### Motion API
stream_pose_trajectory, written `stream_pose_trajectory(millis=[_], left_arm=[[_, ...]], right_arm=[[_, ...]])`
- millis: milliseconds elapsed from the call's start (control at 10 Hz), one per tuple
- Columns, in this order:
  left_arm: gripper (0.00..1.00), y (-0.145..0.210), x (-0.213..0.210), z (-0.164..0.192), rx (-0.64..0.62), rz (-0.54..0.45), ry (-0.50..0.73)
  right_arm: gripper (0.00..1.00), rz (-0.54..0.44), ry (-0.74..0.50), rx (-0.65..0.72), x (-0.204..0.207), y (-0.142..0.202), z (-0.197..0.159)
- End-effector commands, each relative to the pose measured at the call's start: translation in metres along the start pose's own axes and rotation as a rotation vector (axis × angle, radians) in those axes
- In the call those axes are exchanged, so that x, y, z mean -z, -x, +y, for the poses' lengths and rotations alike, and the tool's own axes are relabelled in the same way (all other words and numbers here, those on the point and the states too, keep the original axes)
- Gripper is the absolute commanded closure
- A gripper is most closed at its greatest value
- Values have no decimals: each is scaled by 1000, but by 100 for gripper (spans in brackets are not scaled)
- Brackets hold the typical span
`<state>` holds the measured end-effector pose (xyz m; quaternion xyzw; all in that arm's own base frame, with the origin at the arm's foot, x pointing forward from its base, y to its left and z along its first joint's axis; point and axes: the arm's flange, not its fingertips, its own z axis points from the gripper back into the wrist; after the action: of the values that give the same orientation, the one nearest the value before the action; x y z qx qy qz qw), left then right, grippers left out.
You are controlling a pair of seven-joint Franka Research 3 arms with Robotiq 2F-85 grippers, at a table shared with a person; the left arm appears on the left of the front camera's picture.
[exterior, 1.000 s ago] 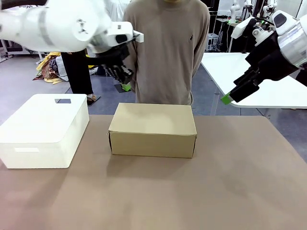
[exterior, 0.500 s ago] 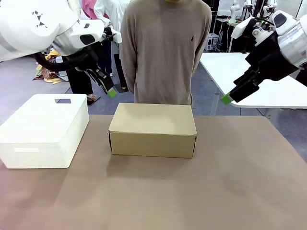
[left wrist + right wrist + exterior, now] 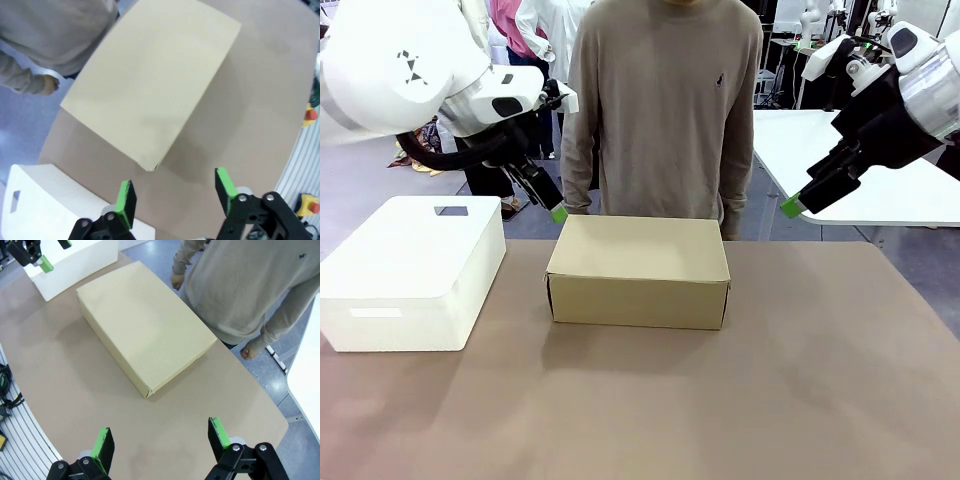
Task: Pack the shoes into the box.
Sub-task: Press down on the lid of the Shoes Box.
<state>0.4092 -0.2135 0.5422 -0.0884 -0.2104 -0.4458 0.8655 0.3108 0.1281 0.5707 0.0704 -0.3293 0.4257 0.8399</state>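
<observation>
The tan-brown cardboard shoebox (image 3: 638, 270) sits in the centre of the front view on the brown table (image 3: 800, 400), its flap lid down flat and shut, so nothing inside can be seen. The step in hand looks like opening that lid; it would go best by catching the lid's free edge and swinging it up on its hinge side, though which long side is hinged cannot be told. The left gripper (image 3: 552, 205) hovers above the box's upper-left corner, fingers (image 3: 125, 197) spread apart and empty. The right gripper (image 3: 798, 205) hangs at upper right, well apart from the box, fingers (image 3: 217, 432) released and empty. A white plastic open-topped bin (image 3: 410, 270) stands at left; a person (image 3: 665, 100) waits behind.
</observation>
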Motion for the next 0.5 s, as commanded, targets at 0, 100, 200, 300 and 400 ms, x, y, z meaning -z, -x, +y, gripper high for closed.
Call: stream_pose_trajectory(millis=[0, 100, 200, 300, 400], left_arm=[[0, 26, 5, 3, 23, -38, -8], [0, 29, 5, 4, 36, -57, 4], [0, 31, 3, 5, 46, -59, 12], [0, 26, 4, 7, 69, -54, 26], [0, 23, 4, 9, 90, -48, 40]], right_arm=[[0, 12, 11, 16, 0, 0, 2], [0, 12, 11, 16, 0, 0, 2], [0, 12, 11, 16, 0, 0, 2], [0, 12, 11, 16, 0, 0, 2], [0, 12, 11, 16, 0, 0, 2]])
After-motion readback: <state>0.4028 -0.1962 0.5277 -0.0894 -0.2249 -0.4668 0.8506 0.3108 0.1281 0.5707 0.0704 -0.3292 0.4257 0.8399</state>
